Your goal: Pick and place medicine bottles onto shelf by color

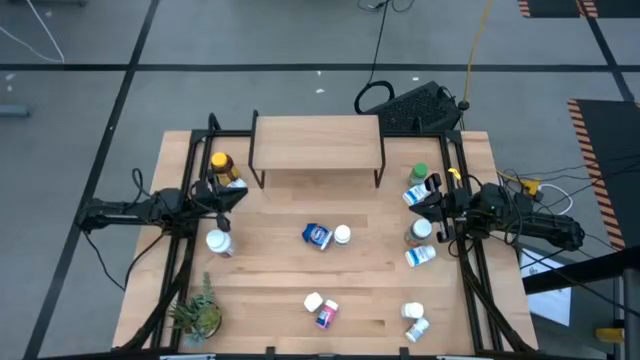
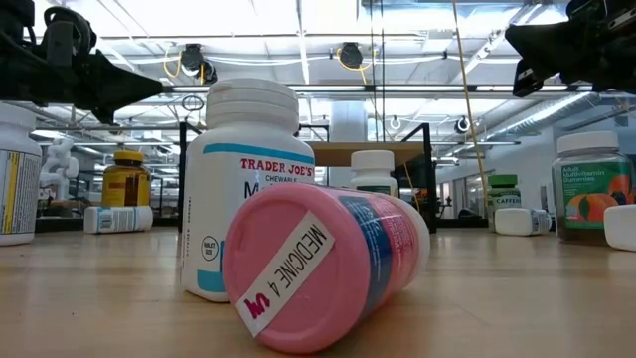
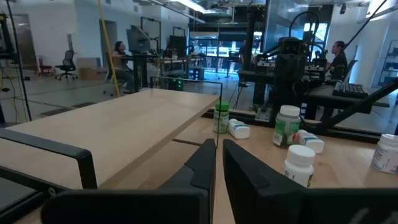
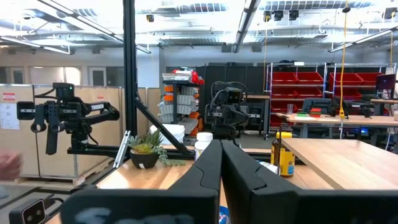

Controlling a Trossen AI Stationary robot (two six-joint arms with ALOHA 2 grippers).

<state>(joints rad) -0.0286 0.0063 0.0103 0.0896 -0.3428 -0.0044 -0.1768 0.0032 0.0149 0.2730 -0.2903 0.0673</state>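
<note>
Both grippers are closed with nothing between their fingers. The left gripper [image 1: 238, 196] hangs over the table's left side, just beside the amber bottle [image 1: 222, 165] with its yellow cap, and in its own wrist view the two dark fingers [image 3: 205, 163] stand almost together, looking across the top of the shelf [image 3: 118, 127]. The right gripper [image 1: 424, 207] hovers at the right side among a cluster of bottles, its fingers [image 4: 211, 163] pressed shut as well. Around it stand a green-capped bottle [image 1: 419, 174], a white bottle lying on its side [image 1: 415, 194] just beside that, a dark-bodied bottle [image 1: 420, 232] and another white one lying flat [image 1: 421, 256] nearer the front. The shelf [image 1: 317, 141], a light-wood board on thin black legs, sits at the back middle of the table with nothing on it. In the middle of the table lie a blue bottle [image 1: 317, 236] and a white-capped one [image 1: 342, 235] touching it. Nearer the front lie a pink-labelled bottle [image 1: 325, 316] with a white one [image 1: 313, 301] just beside it, and two more white bottles [image 1: 414, 319] to the right. A white bottle [image 1: 218, 242] stands at the left, and a small potted plant [image 1: 198, 314] sits in the front left corner.
</note>
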